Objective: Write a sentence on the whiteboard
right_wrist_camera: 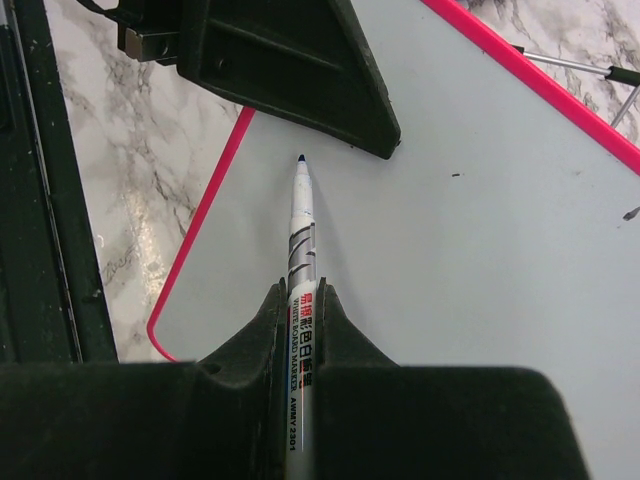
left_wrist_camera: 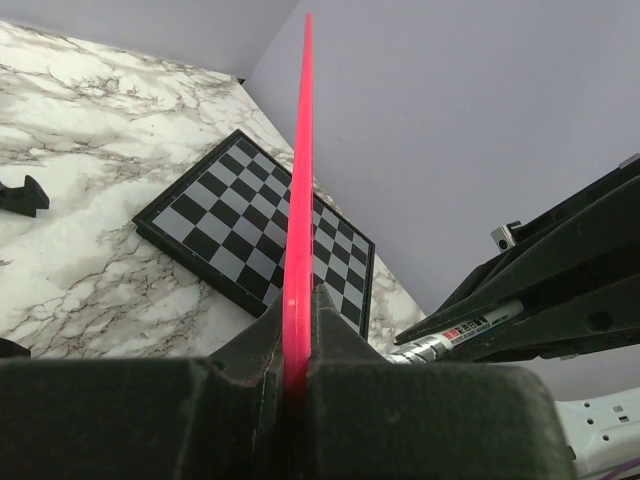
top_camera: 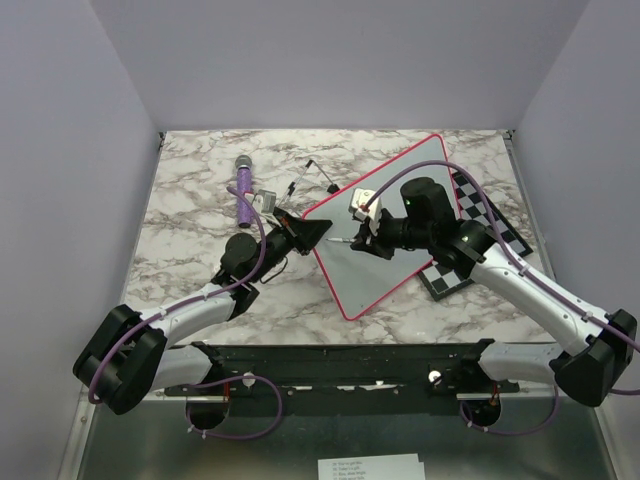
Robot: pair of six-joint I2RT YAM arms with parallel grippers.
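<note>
Top external shows me the whiteboard (top_camera: 375,270) held askew above the marble table (top_camera: 200,180), its right side over the chessboard (top_camera: 497,222). My left gripper (left_wrist_camera: 297,340) is clamped tight on its pink rim. My right gripper (right_wrist_camera: 302,300) pinches the marker (right_wrist_camera: 302,215), whose tip is close to the left fingers. I cannot tell whether it touches the board.
</note>
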